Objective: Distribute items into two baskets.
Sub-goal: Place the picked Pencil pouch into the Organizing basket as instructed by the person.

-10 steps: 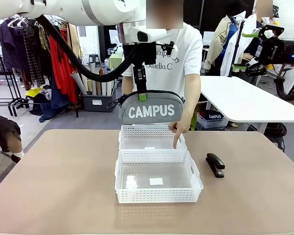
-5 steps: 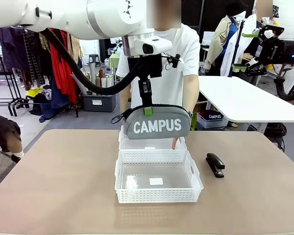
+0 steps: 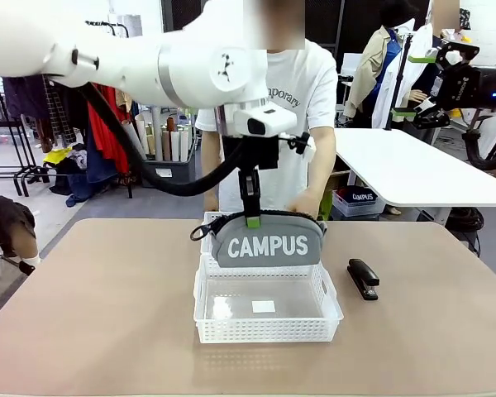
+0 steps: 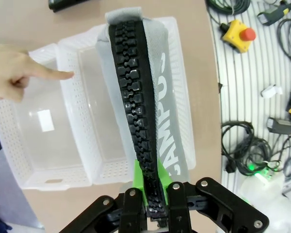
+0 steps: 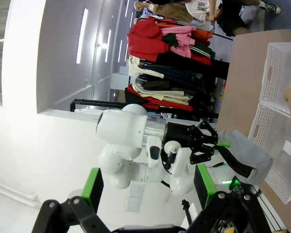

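Observation:
My left gripper (image 3: 252,218) is shut on the zipper top of the grey CAMPUS pouch (image 3: 267,241). The pouch hangs upright just above the back part of the near basket (image 3: 264,329). Most of the far basket (image 3: 206,219) is hidden behind it. In the left wrist view the black zipper (image 4: 136,111) runs up from my left gripper (image 4: 155,206), over the near basket (image 4: 179,58), beside the far basket (image 4: 12,145). A person's hand (image 4: 19,73) points at the wall between them. The black stapler (image 3: 363,278) lies on the table right of the baskets. My right gripper (image 5: 148,189) is open, raised off to the right.
The person stands at the far side, one hand (image 3: 302,203) just behind the pouch. A white table (image 3: 413,169) stands back right. Cables and an emergency stop button (image 4: 240,36) lie on the floor beyond the table edge. Bare tabletop (image 3: 91,306) lies left of the baskets.
My left gripper has lowered the pouch and brought it nearer, from above the far basket to just above the near one. The person's hand has drawn back behind the pouch.

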Controlling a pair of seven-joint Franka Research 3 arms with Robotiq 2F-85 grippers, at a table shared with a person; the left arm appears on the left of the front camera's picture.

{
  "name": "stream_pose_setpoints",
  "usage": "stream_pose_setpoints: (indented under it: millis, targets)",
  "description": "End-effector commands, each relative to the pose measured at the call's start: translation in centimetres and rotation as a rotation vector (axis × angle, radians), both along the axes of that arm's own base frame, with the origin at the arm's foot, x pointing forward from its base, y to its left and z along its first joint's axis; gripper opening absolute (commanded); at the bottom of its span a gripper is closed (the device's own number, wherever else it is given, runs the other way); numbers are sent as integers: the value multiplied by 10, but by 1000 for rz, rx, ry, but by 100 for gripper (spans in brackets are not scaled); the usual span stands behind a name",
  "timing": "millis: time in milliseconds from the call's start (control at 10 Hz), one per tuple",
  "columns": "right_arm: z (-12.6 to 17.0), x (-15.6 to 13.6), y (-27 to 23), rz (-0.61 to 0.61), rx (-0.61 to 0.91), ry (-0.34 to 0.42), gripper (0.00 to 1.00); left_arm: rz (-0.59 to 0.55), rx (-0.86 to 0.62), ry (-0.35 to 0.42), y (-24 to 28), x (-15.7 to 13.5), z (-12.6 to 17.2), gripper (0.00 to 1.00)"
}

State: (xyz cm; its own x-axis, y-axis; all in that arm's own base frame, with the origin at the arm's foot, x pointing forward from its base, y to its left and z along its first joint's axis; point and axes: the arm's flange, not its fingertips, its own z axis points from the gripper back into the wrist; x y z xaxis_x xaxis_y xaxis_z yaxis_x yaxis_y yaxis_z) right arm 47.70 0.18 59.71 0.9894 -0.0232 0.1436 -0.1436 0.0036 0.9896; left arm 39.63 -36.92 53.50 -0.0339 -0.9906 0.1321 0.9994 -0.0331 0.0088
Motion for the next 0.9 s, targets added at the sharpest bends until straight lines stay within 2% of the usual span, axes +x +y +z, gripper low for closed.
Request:
stream_pose_setpoints:
  millis: [0, 500, 600, 700, 800]
  targets:
    - [2, 0, 0, 0, 2, -5, 100, 26, 1, -28, 6, -4, -18, 0]
    - [2, 0, 0, 0, 2, -5, 100, 2, 55, -11, -19, 17, -70, 0]
    - [2, 0, 0, 0, 2, -5, 100, 18, 78, -10, -18, 19, -73, 0]
    - [2, 0, 0, 0, 2, -5, 100, 3, 112, -45, -12, 19, -62, 0]
    - [2, 0, 0, 0, 2, -5, 100, -11, 58, 8, -14, 18, -79, 0]
